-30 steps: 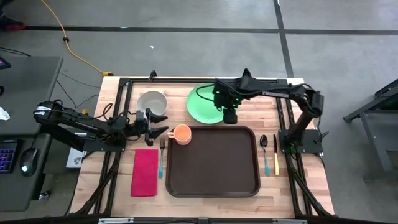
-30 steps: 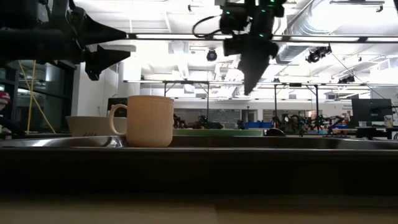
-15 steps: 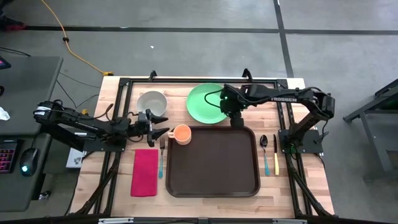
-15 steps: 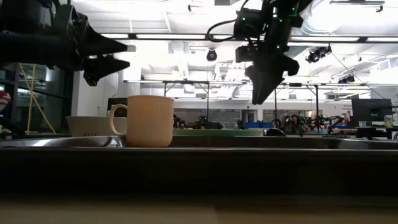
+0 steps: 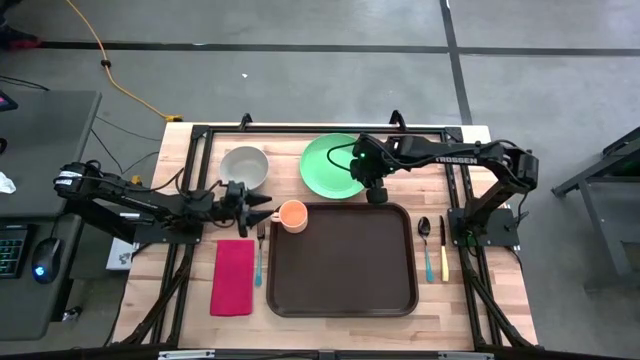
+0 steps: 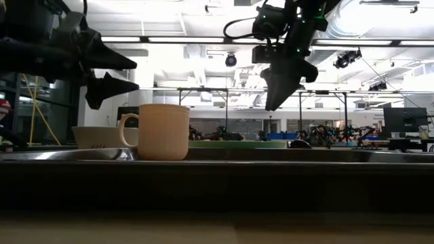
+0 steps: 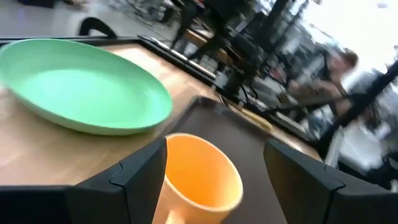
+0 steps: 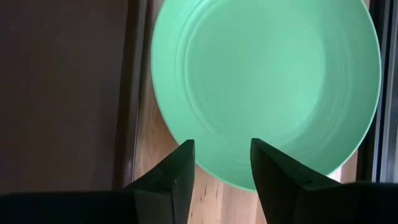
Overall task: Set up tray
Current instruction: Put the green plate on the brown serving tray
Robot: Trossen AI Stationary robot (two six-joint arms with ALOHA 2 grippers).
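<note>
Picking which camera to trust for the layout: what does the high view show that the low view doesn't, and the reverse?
Only the high view shows the tray bare inside but for the orange cup, the red napkin, fork, spoon and knife beside it. Only the low view shows that the left gripper and right gripper hang clear above the table, both open. Both show the orange cup, bowl and green plate.

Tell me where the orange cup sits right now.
In the high view, the orange cup stands in the tray's far-left corner, right of the fork, near the left gripper.
</note>
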